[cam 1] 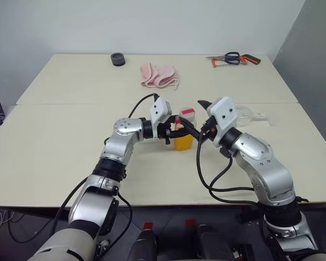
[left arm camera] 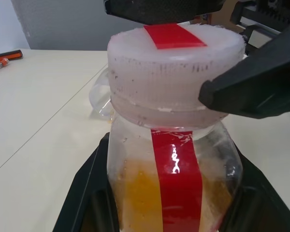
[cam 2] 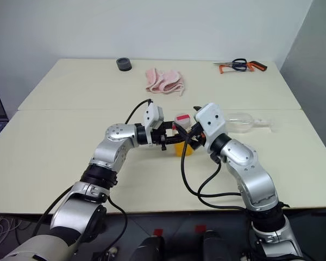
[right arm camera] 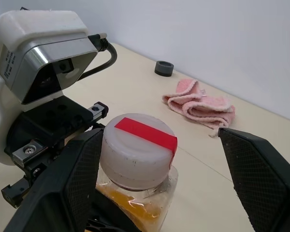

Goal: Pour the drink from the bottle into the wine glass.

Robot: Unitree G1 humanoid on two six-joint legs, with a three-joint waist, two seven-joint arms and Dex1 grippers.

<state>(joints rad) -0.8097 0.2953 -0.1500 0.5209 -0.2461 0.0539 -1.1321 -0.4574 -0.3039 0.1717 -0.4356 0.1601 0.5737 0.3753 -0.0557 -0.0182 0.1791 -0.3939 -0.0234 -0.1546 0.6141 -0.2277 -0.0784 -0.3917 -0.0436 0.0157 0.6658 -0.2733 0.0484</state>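
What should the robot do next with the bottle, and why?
Probably close the right gripper on the cap and twist it off. The left gripper already clamps the bottle, the cap is still on, and the right fingers stand open on either side of it.

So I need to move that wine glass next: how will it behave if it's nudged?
The wine glass lies on its side on the table, so its rounded bowl would probably roll in an arc. It looks thin and clear, likely fragile at the stem. Being empty, it should be light and skid easily.
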